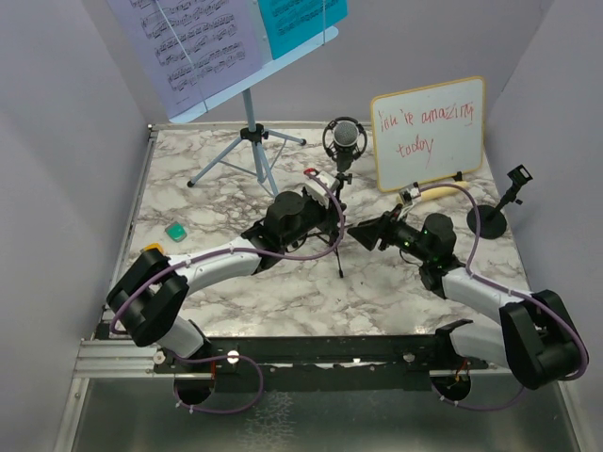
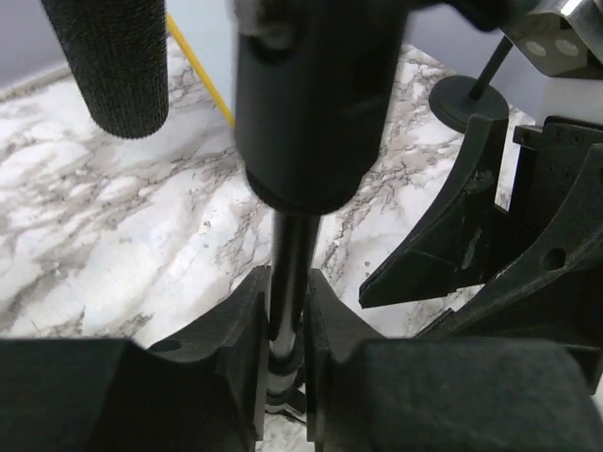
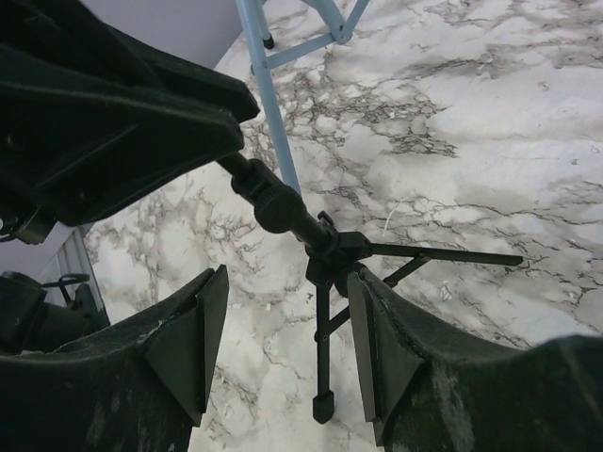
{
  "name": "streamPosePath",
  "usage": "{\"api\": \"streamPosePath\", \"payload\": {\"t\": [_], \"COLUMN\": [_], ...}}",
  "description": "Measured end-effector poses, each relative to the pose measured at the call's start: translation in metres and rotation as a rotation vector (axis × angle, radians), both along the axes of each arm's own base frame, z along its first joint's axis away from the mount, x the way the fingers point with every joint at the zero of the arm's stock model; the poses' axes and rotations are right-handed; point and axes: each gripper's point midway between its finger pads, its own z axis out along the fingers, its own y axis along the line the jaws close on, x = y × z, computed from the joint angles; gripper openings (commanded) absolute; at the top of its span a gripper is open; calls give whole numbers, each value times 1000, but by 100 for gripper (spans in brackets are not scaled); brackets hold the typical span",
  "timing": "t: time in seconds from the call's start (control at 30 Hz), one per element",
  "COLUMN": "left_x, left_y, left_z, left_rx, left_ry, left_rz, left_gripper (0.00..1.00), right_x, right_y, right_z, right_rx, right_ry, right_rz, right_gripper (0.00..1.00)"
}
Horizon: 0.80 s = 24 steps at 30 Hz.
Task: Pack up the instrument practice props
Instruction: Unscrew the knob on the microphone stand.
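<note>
The black studio microphone (image 1: 346,137) stands mid-table on its small tripod (image 1: 336,247). My left gripper (image 1: 318,215) is shut on the thin pole (image 2: 288,273) under the microphone body (image 2: 311,104). My right gripper (image 3: 287,320) is open, with one tripod leg (image 3: 322,358) between its fingers and the tripod hub (image 3: 336,250) just above. The light-blue music rack (image 1: 247,141) stands at the back left and carries the printed music sheet (image 1: 188,38) and the cyan sheet (image 1: 301,19). The cream handheld microphone (image 1: 443,191) lies by the black round-base pole (image 1: 487,219) at the right.
A wood-framed whiteboard (image 1: 429,132) with red writing leans at the back right. A green block (image 1: 174,230) and an orange block (image 1: 151,248) lie at the left edge. The rack's blue legs (image 3: 268,94) stand close behind the tripod. Grey walls close in three sides.
</note>
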Motion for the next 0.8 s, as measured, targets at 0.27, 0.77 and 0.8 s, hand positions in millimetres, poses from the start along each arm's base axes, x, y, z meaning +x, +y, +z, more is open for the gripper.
{"api": "streamPosePath", "payload": {"t": [0.27,0.77,0.8], "left_x": [-10,-39,-39], "left_y": [-9,-22,-22], "left_z": [1,-2,-2], "left_rx": [19,37,38], "left_ry": [-34,-78,-79], "left_rz": [-104,-297,-300], "left_gripper": [0,0,0], "right_x": [-9,-18,-18], "right_y": [5,14,14], "right_z": [0,-2,-2], "right_rx": [-10,-2,-1], "right_ry": [-59,-82,-85], "right_rz": [72,156,159], "right_gripper": [59,49,47]}}
